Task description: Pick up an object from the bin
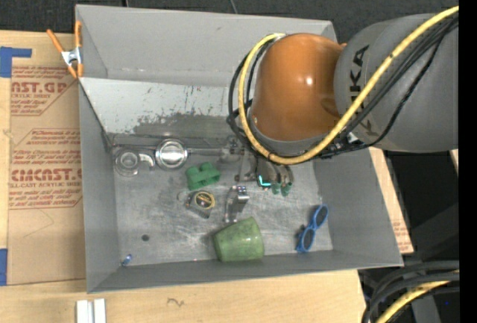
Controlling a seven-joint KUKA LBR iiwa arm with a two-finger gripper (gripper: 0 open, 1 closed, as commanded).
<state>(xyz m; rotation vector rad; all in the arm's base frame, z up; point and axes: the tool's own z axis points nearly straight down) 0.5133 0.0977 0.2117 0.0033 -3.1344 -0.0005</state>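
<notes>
Crowding is the likeliest source of trouble. The hand (241, 200) sits low over the middle of the bin (149, 98) floor with three things close about it. A closing or a lift from here could, in my judgement, catch the wrong one or only nudge one aside.

The small round dark-and-gold thing (201, 200) lies just to the hand's left in the camera view. The green block (202, 176) lies a little above that, and the green cup (240, 242), tipped on its side, lies just below the hand. The cup's rounded wall looks apt to roll away if touched off-centre. The small round thing is low and flat, and might slide along the metal rather than be gripped.

The arm's orange cover (294, 94) hangs over most of the hand. I cannot tell whether the hand is open or closed, nor whether it touches or grips anything, nor which of the three it is meant for.

Two clear round things (149, 158) near the far-left wall and a blue looped thing (311, 228) at the right lie well apart from it.
</notes>
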